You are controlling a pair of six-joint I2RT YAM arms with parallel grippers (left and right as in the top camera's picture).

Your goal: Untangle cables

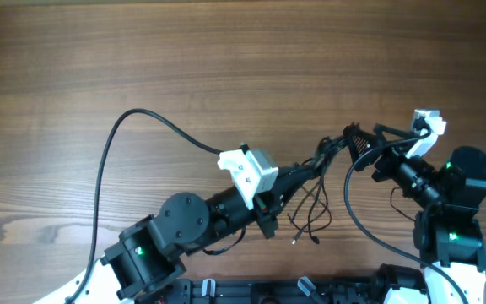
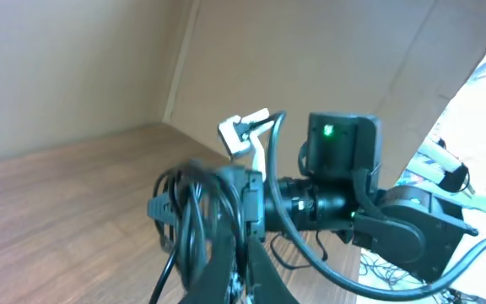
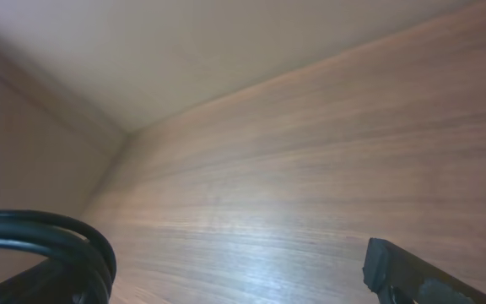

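Looping thin black cables point(image 1: 332, 150), tangled

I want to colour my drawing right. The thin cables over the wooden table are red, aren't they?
No, they are not red. The thin cables over the wooden table are black. The overhead view shows it.

Thin black cables point(image 1: 313, 209), tangled in a loose knot, strands trailing onto the wooden table point(image 1: 226, 67), tiny plug ends
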